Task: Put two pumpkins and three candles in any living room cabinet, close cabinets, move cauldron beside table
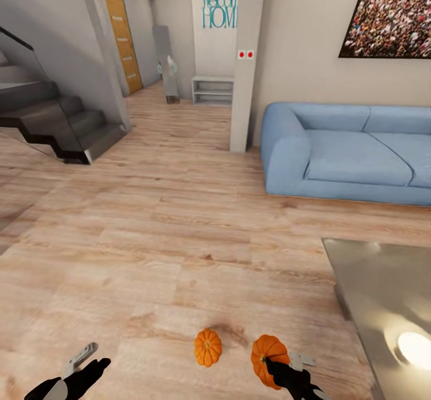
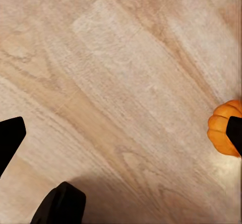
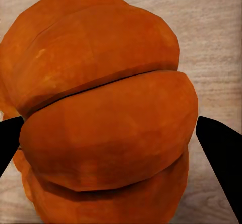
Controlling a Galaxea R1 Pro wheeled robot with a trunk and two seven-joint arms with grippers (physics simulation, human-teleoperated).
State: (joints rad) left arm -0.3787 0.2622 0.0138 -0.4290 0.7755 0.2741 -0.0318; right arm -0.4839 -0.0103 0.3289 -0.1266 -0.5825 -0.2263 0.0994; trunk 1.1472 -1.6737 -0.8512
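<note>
Right gripper point(image 1: 276, 365): low at the near edge of the head view, its black fingers on either side of the right-hand pumpkin point(image 1: 269, 352). In the right wrist view the pumpkin point(image 3: 101, 108) bulges between the two dark fingertips point(image 3: 222, 158); the jaws stand spread around it, and whether they press on it I cannot tell.
Left gripper point(image 1: 84, 367): low at the near left of the head view, over bare floor, jaws apart and holding nothing. In the left wrist view its dark fingertips point(image 2: 10, 138) frame only floorboards.
Second pumpkin point(image 1: 208, 347): sits on the wooden floor point(image 1: 149, 238) just beside the first, between the two grippers. An orange pumpkin point(image 2: 225, 133) shows at the edge of the left wrist view.
Table point(image 1: 383, 292): glossy grey top, near the pumpkins on the right side.
Sofa point(image 1: 347, 154): blue, against the far wall beyond the table.
Staircase point(image 1: 54, 118): dark steps at the far left.
Shelf unit point(image 1: 212, 90): low, grey, down the hall under the "Welcome HOME" lettering point(image 1: 219, 8).
</note>
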